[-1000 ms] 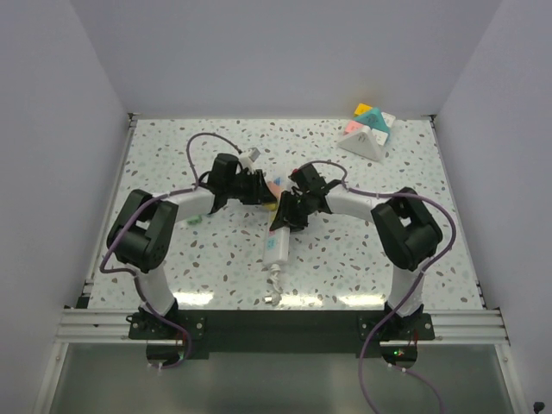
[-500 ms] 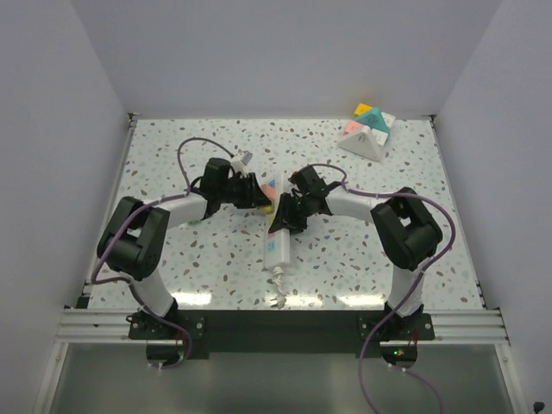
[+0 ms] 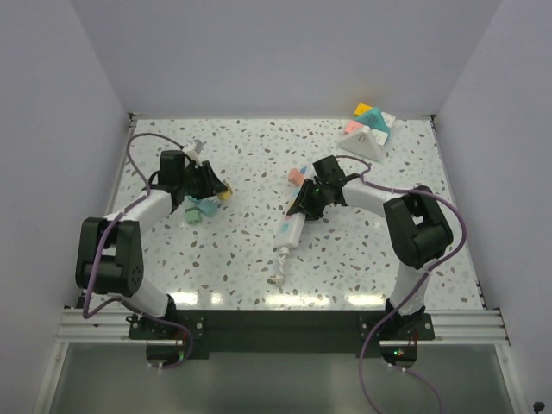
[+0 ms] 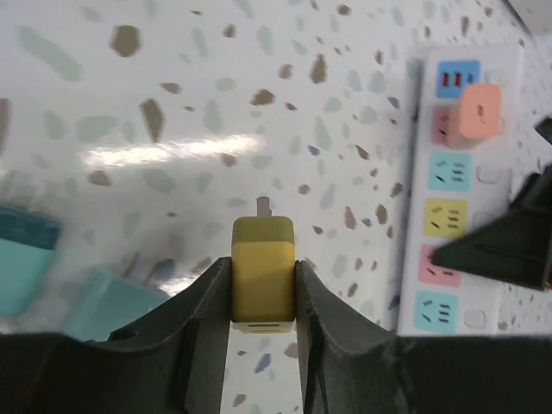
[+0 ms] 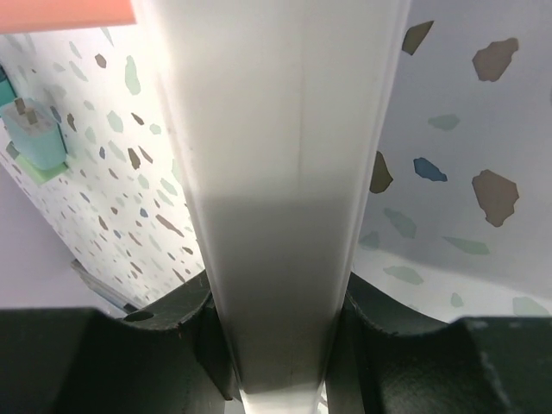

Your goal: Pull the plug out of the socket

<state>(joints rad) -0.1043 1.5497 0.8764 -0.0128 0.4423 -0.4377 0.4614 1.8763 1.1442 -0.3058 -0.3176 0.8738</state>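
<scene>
A yellow plug (image 4: 263,269) with one prong showing sits clamped between my left gripper's (image 4: 263,278) fingers, above the speckled table and apart from the socket. In the top view the left gripper (image 3: 216,189) holds the yellow plug (image 3: 225,195) at the left. The socket, a white power strip (image 3: 291,228) with coloured outlets (image 4: 451,185), lies mid-table with a pink plug (image 4: 479,113) in it. My right gripper (image 3: 307,207) is shut across the strip's white body (image 5: 276,172), fingers on both of its sides.
Two teal plugs (image 3: 197,210) lie loose on the table just below the left gripper, also in the left wrist view as teal plugs (image 4: 26,259). A colourful pyramid puzzle (image 3: 367,132) stands at the back right. The strip's short cord end (image 3: 278,278) points toward the near edge.
My left arm has swung left, carrying the yellow plug away from the power strip. The right gripper has shifted right with the strip, which has turned a little.
</scene>
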